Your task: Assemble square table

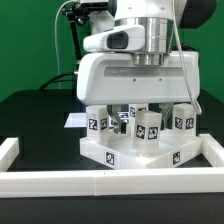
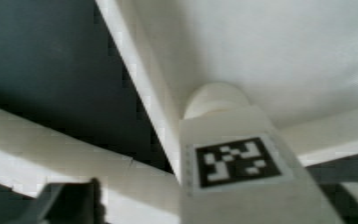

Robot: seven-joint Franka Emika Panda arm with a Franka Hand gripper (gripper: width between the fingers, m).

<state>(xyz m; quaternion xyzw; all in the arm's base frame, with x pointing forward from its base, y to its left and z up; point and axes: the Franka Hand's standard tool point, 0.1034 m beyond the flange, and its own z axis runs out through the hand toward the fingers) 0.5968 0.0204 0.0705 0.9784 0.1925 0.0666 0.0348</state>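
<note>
— Although our pincer [image 2: 194, 205] sat low over the work, could we tell how it stood?

— Yes. In the wrist view a tagged white leg [image 2: 226, 140] rose between the two dark fingertips [image 2: 60, 200], and each tip seemed to stand a little off the leg's sides, but the frame cut them short. Still, it was open around that leg, not yet clenched on it.

— Why was the leg there at all?

— We judged that it stood upright on the tabletop [image 1: 135, 152] near a corner, tag facing the wrist camera, where a leg belongs once fitted. The pale rim ran past it on two sides, which suited a corner seat.

— And the rest of the table?

— From the exterior view, we saw the tabletop lying upside down on the black counter [image 1: 30, 110], with other legs [image 1: 96, 121] standing on it, tags outward. The arm's white body was above the legs, and we could count all four.

— What fenced it in?

— Long white bars [image 1: 60, 181] lay around the front and sides, likely to brace the tabletop against sliding. A flat marker board [image 1: 73, 121] showed behind, at the exterior view's left.
</note>
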